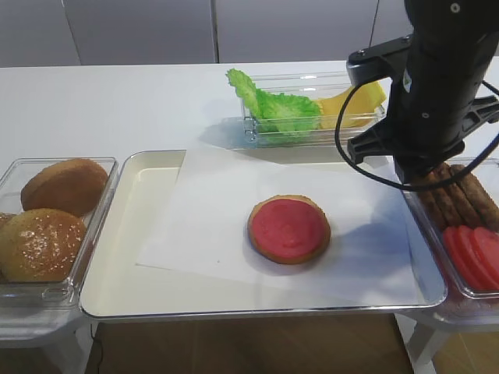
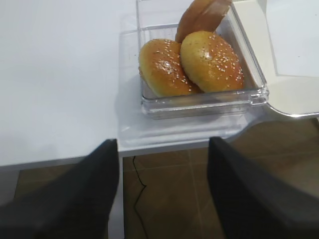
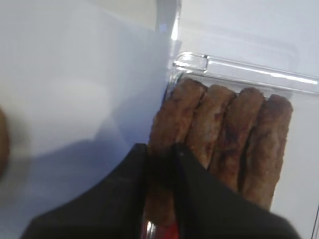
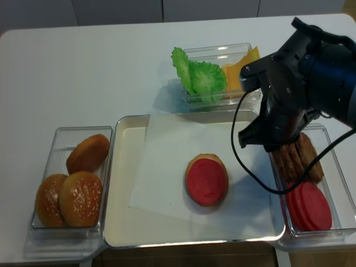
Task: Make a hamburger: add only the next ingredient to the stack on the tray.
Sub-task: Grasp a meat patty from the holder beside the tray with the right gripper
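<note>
The stack (image 1: 288, 229), a tan bun base topped by a red disc, lies on white paper in the cream tray (image 1: 129, 234). Several dark-brown meat patties (image 3: 234, 134) stand on edge in a clear tub at the right (image 4: 295, 157). My right gripper (image 3: 159, 147) reaches down into that tub, its two black fingers pressed on either side of the leftmost patty (image 3: 173, 112). In the high views the arm (image 1: 437, 86) hides the fingertips. My left gripper (image 2: 162, 145) is open with nothing in it, hanging over the floor just off the table's front edge.
Red tomato slices (image 1: 472, 253) share the patty tub, nearer the front. A clear tub of domed sesame buns (image 2: 189, 64) sits left of the tray (image 1: 51, 222). Behind the tray a tub holds lettuce (image 1: 273, 105) and yellow cheese (image 1: 355, 101).
</note>
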`<action>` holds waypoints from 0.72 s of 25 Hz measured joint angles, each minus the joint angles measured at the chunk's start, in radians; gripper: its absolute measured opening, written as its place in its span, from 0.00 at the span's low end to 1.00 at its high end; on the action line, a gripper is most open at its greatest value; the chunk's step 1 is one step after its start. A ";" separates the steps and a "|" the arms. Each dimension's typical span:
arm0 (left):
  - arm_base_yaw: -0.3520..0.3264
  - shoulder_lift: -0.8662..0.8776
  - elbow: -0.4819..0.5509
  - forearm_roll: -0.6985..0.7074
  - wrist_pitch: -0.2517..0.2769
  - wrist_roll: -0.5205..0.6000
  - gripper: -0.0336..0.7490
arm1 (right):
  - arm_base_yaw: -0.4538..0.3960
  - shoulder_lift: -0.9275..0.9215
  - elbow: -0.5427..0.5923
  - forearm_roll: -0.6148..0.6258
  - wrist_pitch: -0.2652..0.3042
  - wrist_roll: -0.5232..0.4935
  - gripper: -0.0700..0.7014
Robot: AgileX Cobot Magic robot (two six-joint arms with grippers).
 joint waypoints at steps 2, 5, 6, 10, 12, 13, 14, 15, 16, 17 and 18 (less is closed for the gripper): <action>0.000 0.000 0.000 0.000 0.000 0.000 0.58 | 0.000 0.000 0.000 -0.002 0.001 0.000 0.26; 0.000 0.000 0.000 0.000 0.000 0.000 0.58 | 0.000 0.000 0.000 -0.002 0.001 0.007 0.26; 0.000 0.000 0.000 0.000 0.000 0.000 0.58 | 0.000 0.000 0.000 -0.002 0.001 0.007 0.26; 0.000 0.000 0.000 0.000 0.000 0.000 0.58 | 0.000 0.000 0.000 -0.002 0.002 0.007 0.26; 0.000 0.000 0.000 0.000 0.000 0.000 0.58 | 0.000 -0.004 0.000 -0.002 0.002 0.009 0.25; 0.000 0.000 0.000 0.000 0.000 0.000 0.58 | 0.000 -0.012 0.000 -0.002 0.004 0.013 0.25; 0.000 0.000 0.000 0.000 0.000 0.000 0.58 | 0.000 -0.021 0.000 -0.002 0.006 0.015 0.25; 0.000 0.000 0.000 0.000 0.000 0.000 0.58 | 0.000 -0.031 0.000 -0.003 0.006 0.018 0.25; 0.000 0.000 0.000 0.000 0.000 0.000 0.58 | 0.000 -0.040 0.000 -0.005 0.008 0.020 0.25; 0.000 0.000 0.000 0.000 0.000 0.000 0.58 | 0.000 -0.048 -0.001 -0.005 0.008 0.022 0.25; 0.000 0.000 0.000 0.000 0.000 0.000 0.58 | 0.000 -0.055 -0.002 -0.005 0.008 0.023 0.25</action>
